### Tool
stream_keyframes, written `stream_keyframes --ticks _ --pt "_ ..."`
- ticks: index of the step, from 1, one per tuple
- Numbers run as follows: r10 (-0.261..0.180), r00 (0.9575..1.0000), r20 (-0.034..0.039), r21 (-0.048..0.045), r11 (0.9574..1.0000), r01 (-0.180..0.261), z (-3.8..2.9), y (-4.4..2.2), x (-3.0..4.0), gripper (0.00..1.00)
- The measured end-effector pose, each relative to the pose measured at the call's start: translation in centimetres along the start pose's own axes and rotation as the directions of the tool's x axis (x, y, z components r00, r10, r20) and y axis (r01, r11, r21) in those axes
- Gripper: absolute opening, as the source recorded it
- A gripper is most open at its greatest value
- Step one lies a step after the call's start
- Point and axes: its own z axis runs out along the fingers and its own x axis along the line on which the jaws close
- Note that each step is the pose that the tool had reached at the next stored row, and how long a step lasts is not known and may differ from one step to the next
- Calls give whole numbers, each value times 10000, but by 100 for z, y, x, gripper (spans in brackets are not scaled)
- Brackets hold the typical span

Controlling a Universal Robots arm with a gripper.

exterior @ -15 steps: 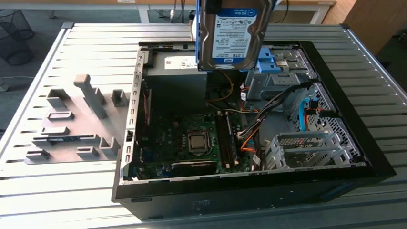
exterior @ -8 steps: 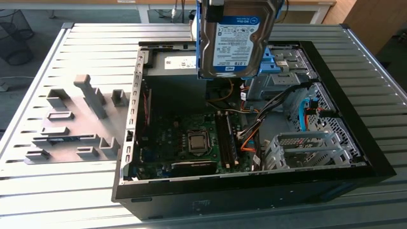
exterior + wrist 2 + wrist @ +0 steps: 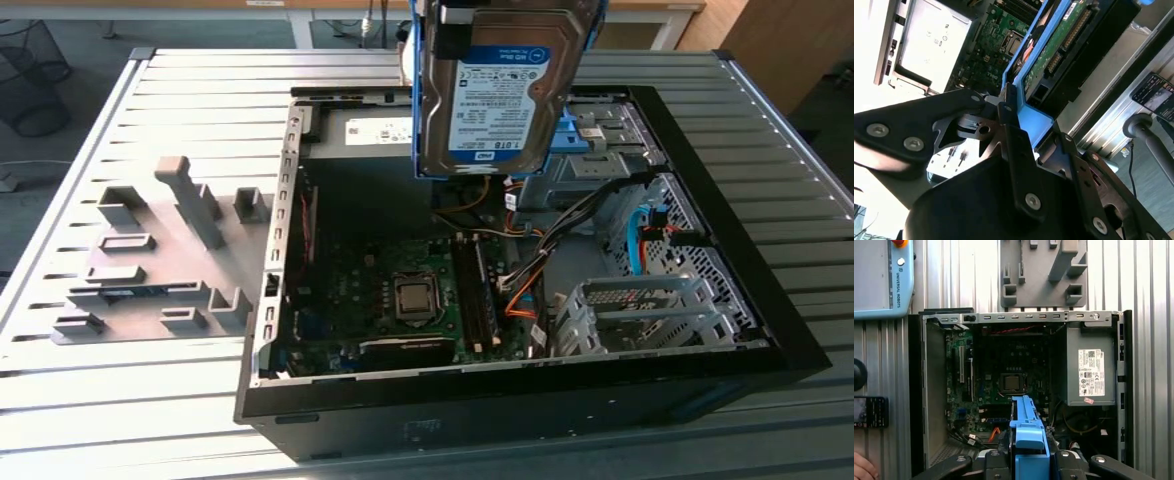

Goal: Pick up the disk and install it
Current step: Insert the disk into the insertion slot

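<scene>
The disk [image 3: 501, 90], a silver drive with a white-and-blue label in a bright blue bracket, hangs upright above the rear of the open computer case [image 3: 747, 250]. In both wrist views my gripper [image 3: 1029, 450] is shut on the end of its blue bracket [image 3: 1028, 425], with a dark finger [image 3: 1004, 446] on either side. The second wrist view shows the gripper [image 3: 1031, 117] clamped on the bracket, and the drive's faces point sideways. The motherboard [image 3: 400, 290] lies directly below.
The case holds a grey power supply box [image 3: 1089, 370], a metal drive cage [image 3: 641, 310], cables and another blue bracket [image 3: 577, 135]. A grey fixture plate [image 3: 147, 250] lies beside the case. A teach pendant [image 3: 879, 275], a phone [image 3: 869, 412] and a hand [image 3: 861, 467] are nearby.
</scene>
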Motion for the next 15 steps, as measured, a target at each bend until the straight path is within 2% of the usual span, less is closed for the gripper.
stream_keyframes --ticks 15 --pt "-4 10000 1 0 10000 4 0 0 6 36"
